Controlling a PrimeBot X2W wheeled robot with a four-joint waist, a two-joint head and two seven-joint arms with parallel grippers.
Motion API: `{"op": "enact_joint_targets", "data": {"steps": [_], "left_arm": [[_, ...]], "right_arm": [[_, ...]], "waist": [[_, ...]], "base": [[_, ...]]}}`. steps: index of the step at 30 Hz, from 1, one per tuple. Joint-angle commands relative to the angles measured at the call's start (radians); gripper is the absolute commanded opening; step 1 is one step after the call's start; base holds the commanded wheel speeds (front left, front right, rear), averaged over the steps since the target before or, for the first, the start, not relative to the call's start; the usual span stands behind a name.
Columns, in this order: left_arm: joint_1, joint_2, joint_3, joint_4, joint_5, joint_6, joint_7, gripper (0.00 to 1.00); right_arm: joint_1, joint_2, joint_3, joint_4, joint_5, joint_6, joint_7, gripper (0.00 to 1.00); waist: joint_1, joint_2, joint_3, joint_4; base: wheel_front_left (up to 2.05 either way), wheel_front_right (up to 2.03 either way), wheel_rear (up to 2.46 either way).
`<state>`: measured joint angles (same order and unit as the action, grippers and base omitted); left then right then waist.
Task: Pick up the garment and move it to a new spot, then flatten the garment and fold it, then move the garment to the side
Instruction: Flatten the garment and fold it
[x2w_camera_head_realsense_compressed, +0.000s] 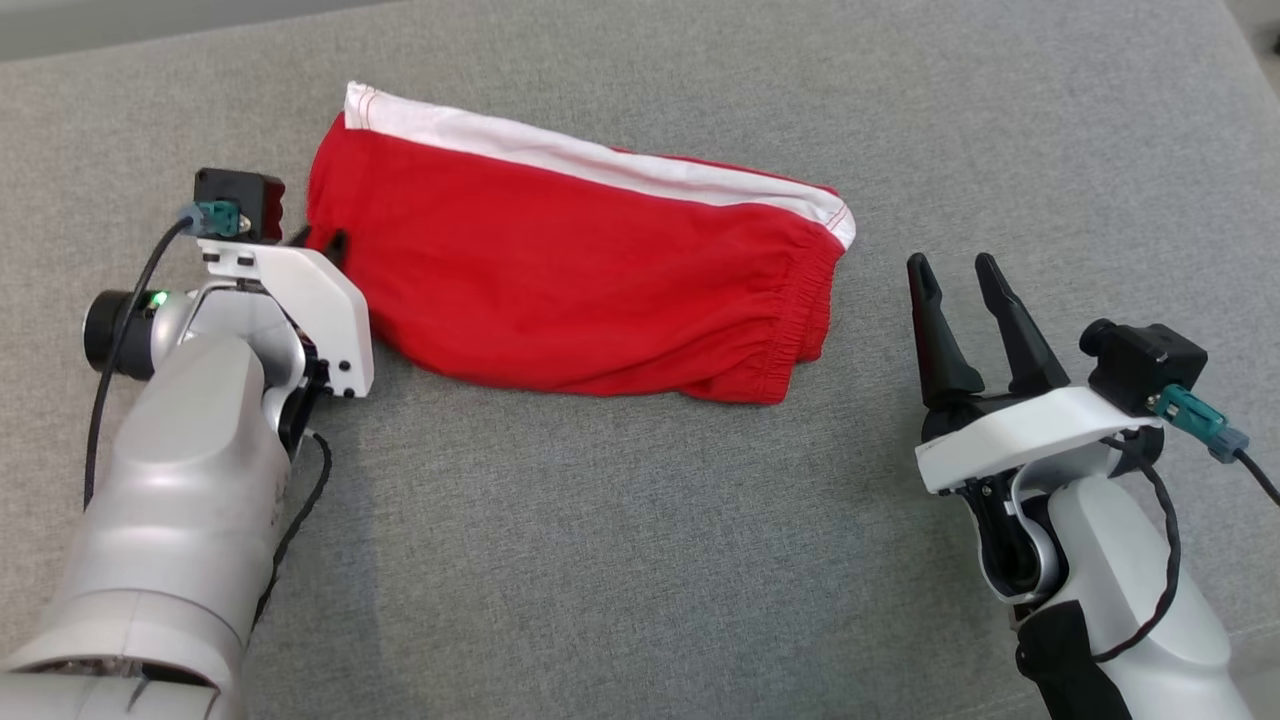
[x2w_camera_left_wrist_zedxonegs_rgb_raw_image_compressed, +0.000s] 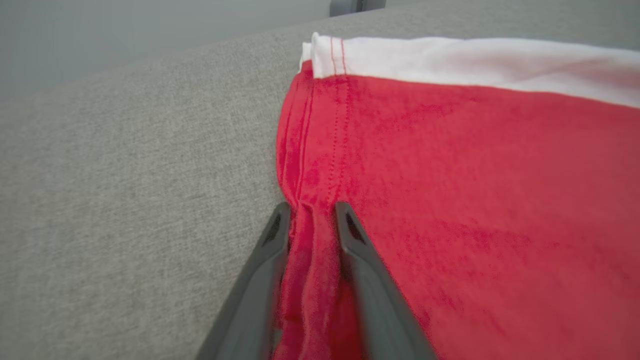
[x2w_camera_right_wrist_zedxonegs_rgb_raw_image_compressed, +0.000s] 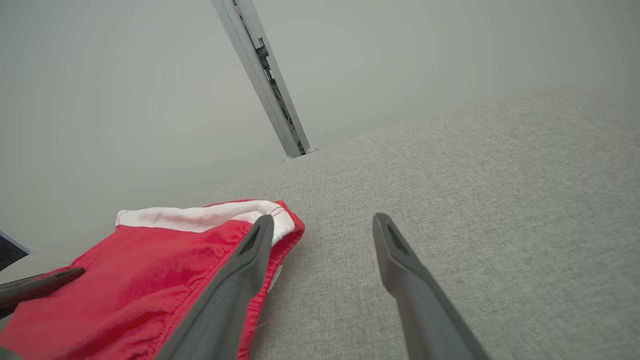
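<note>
The red garment (x2w_camera_head_realsense_compressed: 570, 270) lay flat and doubled on the grey cushion (x2w_camera_head_realsense_compressed: 640, 560), toward twelve o'clock in the head view. Folding looked done, the move aside remaining. At its nine o'clock hem the left gripper (x2w_camera_left_wrist_zedxonegs_rgb_raw_image_compressed: 312, 212) stood parted astride a bunched ridge; the right gripper (x2w_camera_head_realsense_compressed: 955, 270), spread and empty, sat apart at four o'clock.

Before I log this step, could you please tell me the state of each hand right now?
Left hand: open, fingers straddling a fold of the red garment's edge.
Right hand: open, holding nothing.
</note>
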<state>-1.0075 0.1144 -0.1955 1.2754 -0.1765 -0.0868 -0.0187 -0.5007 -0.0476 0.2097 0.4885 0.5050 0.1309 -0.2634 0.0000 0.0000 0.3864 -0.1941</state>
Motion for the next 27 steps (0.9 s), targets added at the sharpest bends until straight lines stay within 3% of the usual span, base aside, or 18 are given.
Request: {"op": "enact_joint_targets", "data": {"steps": [1,7,18,26,27], "left_arm": [[0.035,0.006,-0.003,0.013,-0.005,0.005,-0.001,0.00],[0.084,-0.006,0.018,0.012,-0.040,0.008,-0.055,0.00],[0.332,-0.056,0.075,0.013,-0.156,0.013,-0.192,0.00],[0.448,-0.061,0.036,-0.040,-0.209,0.035,-0.241,0.00],[0.455,-0.061,0.031,-0.058,-0.210,0.043,-0.245,0.16]], "right_arm": [[0.016,-0.007,-0.007,0.002,-0.007,0.000,-0.002,1.00],[0.049,-0.006,-0.030,0.023,-0.039,0.000,-0.002,1.00],[0.191,-0.007,-0.061,0.080,-0.080,0.000,-0.002,1.00],[0.235,-0.006,-0.075,0.095,-0.100,0.000,-0.002,1.00],[0.235,-0.006,-0.073,0.094,-0.101,0.000,-0.002,1.00]], "waist": [[0.0000,0.0000,-0.018,-0.003],[0.0000,0.0000,-0.084,0.013],[0.0000,0.0000,-0.281,0.094],[0.0000,0.0000,-0.314,0.117],[0.0000,0.0000,-0.312,0.119]], "base": [[0.00,0.00,0.00],[0.00,0.00,0.00],[0.00,0.00,0.00],[0.00,0.00,0.00],[0.00,0.00,0.00]]}}
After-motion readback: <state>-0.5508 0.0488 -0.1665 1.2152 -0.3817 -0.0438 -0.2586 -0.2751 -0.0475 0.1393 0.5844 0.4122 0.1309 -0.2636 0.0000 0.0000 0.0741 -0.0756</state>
